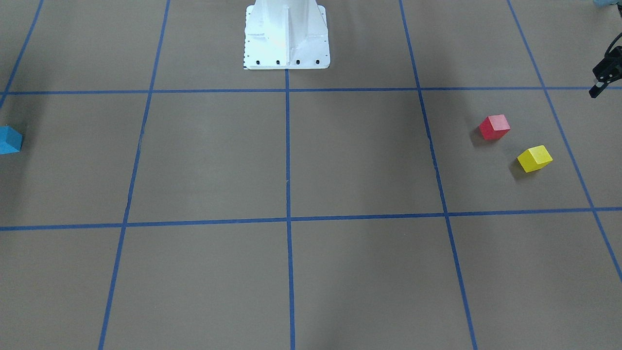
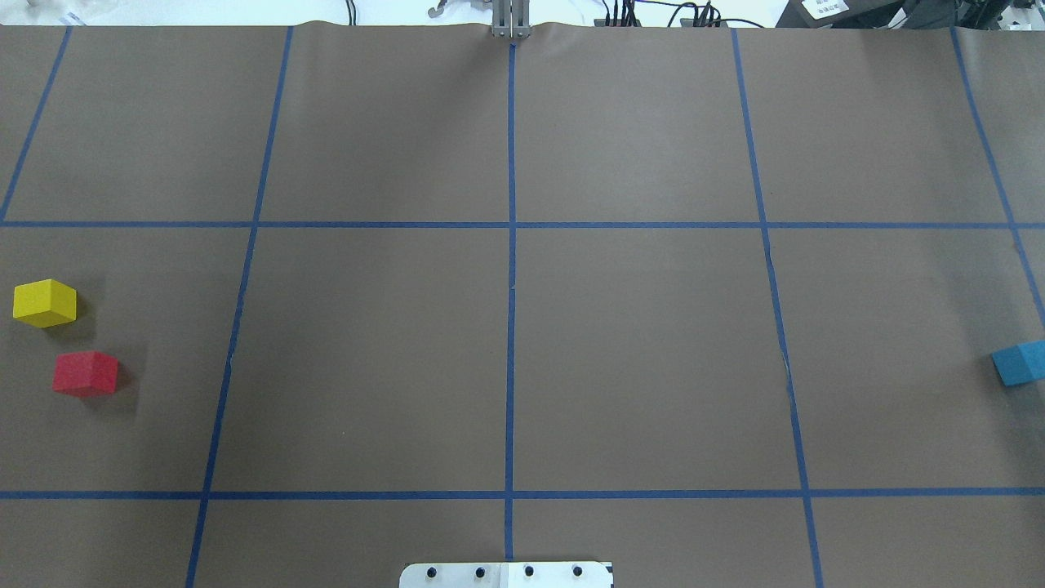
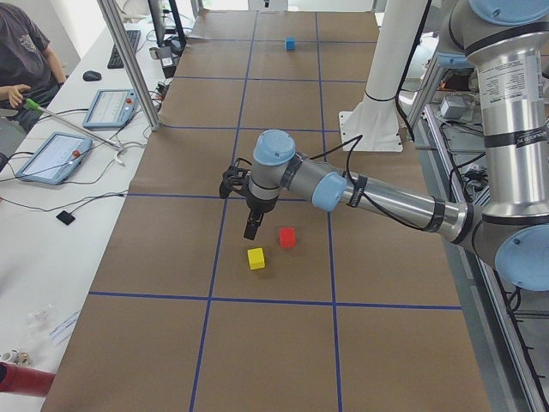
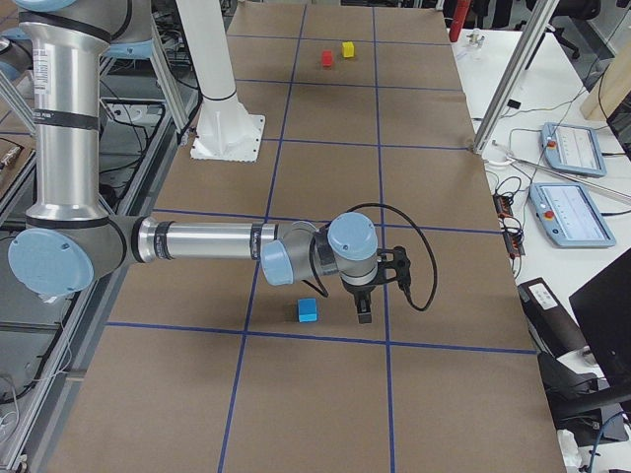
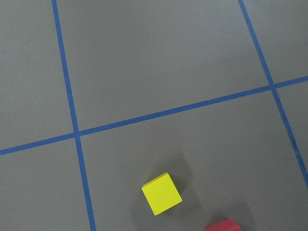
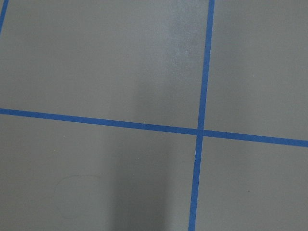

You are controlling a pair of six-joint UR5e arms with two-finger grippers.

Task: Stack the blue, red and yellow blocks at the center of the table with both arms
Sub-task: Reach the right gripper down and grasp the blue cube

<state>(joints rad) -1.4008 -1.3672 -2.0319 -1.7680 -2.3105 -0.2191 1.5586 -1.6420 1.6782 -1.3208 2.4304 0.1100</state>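
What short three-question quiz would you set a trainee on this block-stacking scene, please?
1. True or false: the red block sits on top of the yellow block.
2. Which one lies alone on the robot's right side of the table? A red block, B yellow block, C blue block.
3. Which arm's end effector hangs nearest the blue block?

Key: 1 false, they lie apart, side by side. 2 C. 3 the right end effector.
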